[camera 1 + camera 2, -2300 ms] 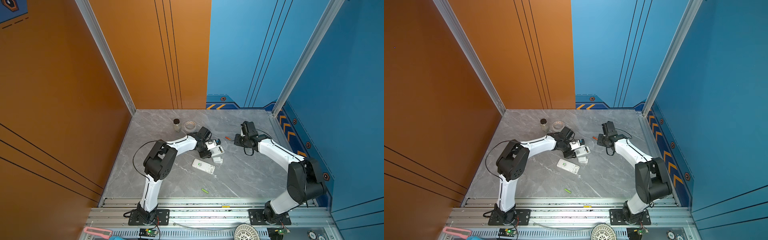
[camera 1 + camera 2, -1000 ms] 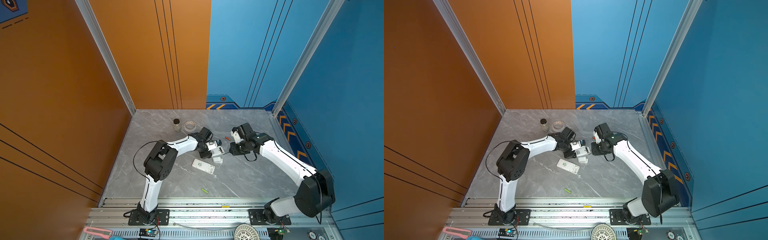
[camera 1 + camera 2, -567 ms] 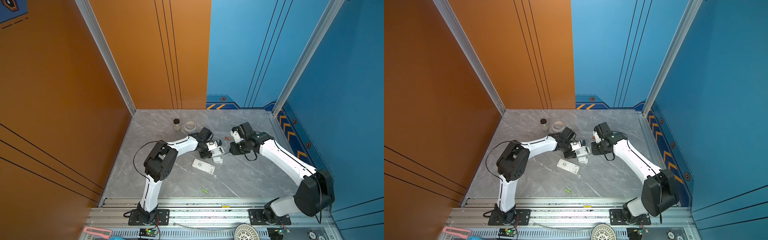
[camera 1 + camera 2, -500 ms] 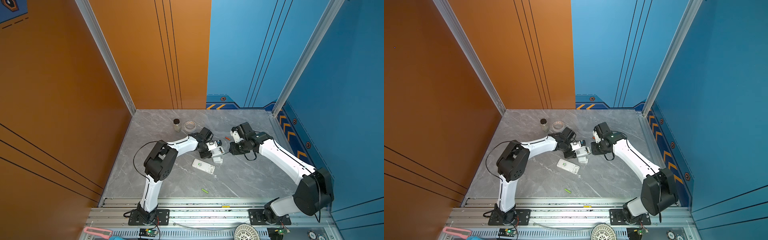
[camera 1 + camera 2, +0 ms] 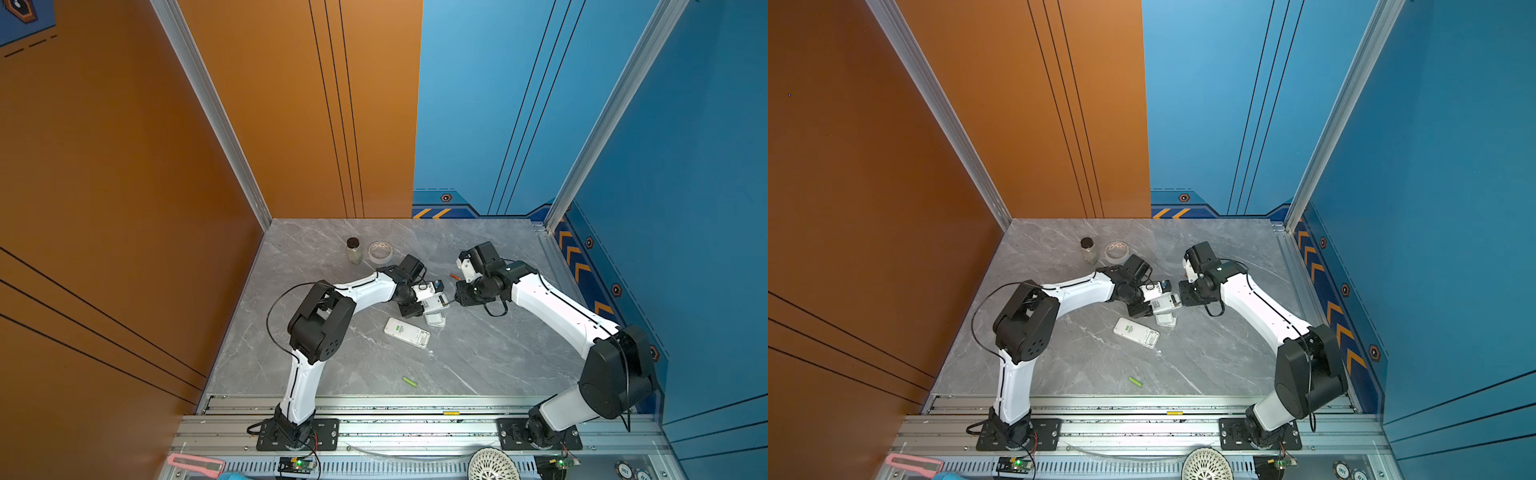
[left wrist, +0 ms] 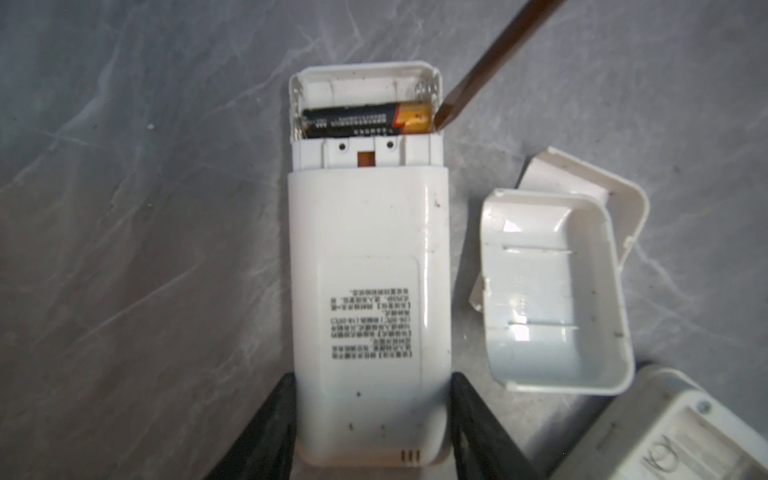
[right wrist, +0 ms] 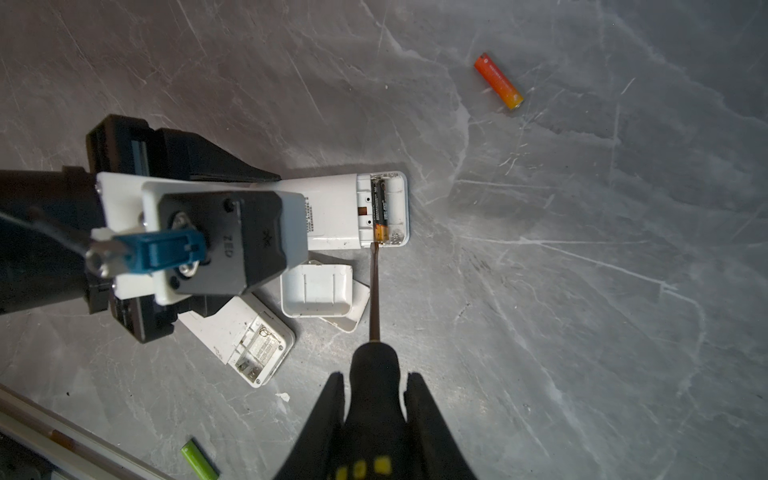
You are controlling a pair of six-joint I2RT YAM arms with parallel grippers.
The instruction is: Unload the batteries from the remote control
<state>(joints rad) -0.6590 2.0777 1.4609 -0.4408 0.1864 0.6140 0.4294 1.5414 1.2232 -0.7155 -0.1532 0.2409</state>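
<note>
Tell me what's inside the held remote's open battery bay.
One black-and-gold battery lies inside, the screwdriver tip at its gold end; the slot beside it is empty. Floor under it is hidden.

1. Grey marbled worktop (image 5: 478, 353): jar (image 5: 353, 250) beside tape roll (image 5: 380, 252) near the back.
2. Middle: open remote (image 6: 370, 291), second remote (image 5: 406, 332), 2 overlapping covers (image 6: 552, 299).
3. Green battery (image 5: 409, 381) near the front; orange-red battery (image 5: 455, 276) farther back.

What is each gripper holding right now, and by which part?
Left gripper grips the white remote by the end opposite its open battery compartment. Right gripper grips the screwdriver by its black handle, blade tip at the battery inside.
</note>
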